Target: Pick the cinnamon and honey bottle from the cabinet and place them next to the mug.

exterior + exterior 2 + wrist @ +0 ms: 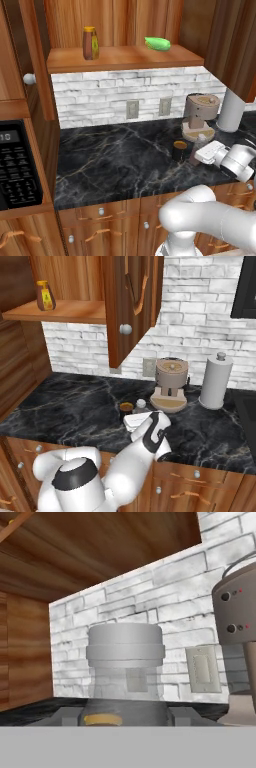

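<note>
The cinnamon (196, 148), a slim bottle with a grey cap (125, 643), stands upright just right of the mug (179, 150) on the black counter. My gripper (201, 151) is shut on it from the right side. Below the cap in the hand view peeks the mug's orange top (102, 718). In the right base view the cinnamon cap (141, 404) sits beside the mug (126, 407), with the gripper (140, 412) low at the counter. The honey bottle (90, 43) stands on the cabinet shelf (125, 58), far up and left; it is also at the shelf's left end (45, 295).
A beige coffee machine (200, 117) and a paper towel roll (231, 110) stand behind the mug. A green item (158, 43) lies on the shelf. The cabinet door (132, 306) hangs open over the counter. A microwave (17, 165) is at left.
</note>
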